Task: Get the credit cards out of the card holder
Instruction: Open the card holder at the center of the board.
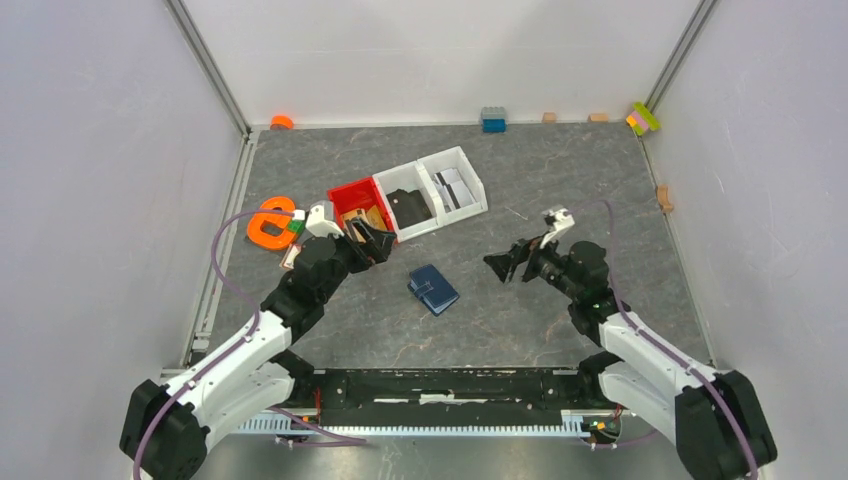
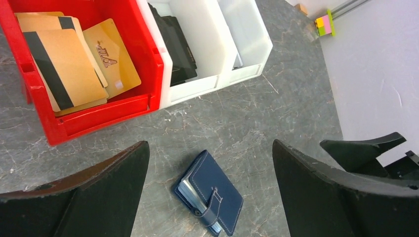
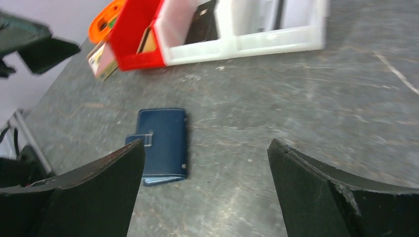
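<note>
The card holder (image 1: 433, 289), a closed navy-blue wallet with its strap tab fastened, lies flat on the grey table between the two arms. The left wrist view looks down on it (image 2: 210, 197), with silvery edges of the credit cards (image 2: 188, 190) showing at its open side. My left gripper (image 1: 378, 243) hangs open above and to the left of the holder, nothing between its fingers (image 2: 210, 143). On the other side my right gripper (image 1: 503, 264) is open and empty too (image 3: 206, 143), with the holder (image 3: 163, 143) low to its left.
A red bin (image 1: 350, 188) holding brown cards (image 2: 64, 64) stands behind the holder. Two white bins (image 1: 455, 152) adjoin it, one with a black item (image 2: 180, 49). An orange piece (image 1: 268, 224) lies far left. Small blocks (image 1: 493, 119) line the back wall.
</note>
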Robot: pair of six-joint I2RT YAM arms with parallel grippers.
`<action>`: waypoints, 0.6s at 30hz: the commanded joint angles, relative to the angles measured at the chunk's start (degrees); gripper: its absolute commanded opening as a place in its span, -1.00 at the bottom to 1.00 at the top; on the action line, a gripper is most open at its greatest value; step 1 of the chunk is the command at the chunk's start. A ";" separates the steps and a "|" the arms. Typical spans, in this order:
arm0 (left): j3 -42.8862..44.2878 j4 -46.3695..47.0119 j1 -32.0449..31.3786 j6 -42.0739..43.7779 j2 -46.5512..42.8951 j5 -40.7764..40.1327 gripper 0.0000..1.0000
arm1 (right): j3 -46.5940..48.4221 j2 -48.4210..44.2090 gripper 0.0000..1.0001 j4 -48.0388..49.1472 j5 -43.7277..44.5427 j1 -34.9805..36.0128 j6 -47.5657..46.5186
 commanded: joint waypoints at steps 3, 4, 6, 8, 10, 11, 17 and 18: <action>0.59 3.27 -0.09 1.41 -0.64 1.00 0.99 | 8.33 5.78 0.86 -1.75 1.23 11.43 -10.28; 0.52 3.27 -0.11 1.41 -0.76 0.81 1.00 | 9.25 6.58 0.85 -2.41 1.76 13.13 -11.44; 0.43 3.23 -0.09 1.47 -1.06 0.31 1.00 | 11.49 8.57 0.96 -5.49 4.52 17.01 -14.99; 0.34 2.72 -0.15 1.42 -1.40 -0.82 0.99 | 14.03 10.60 0.96 -8.66 8.99 21.51 -18.55; 0.26 1.97 -0.09 0.87 -1.71 -2.70 0.99 | 16.47 13.14 0.96 -11.37 14.27 26.07 -21.41; 0.16 1.37 -0.09 0.19 -1.83 -3.89 0.99 | 17.91 14.85 0.96 -12.74 17.19 28.42 -22.71; -0.70 -2.14 -0.05 -5.23 -3.04 -13.55 1.00 | 26.36 26.24 0.96 -19.41 30.74 38.93 -28.53; -0.80 -2.41 -0.09 -5.54 -3.31 -14.11 0.99 | 27.50 27.99 0.96 -20.42 32.20 40.24 -29.05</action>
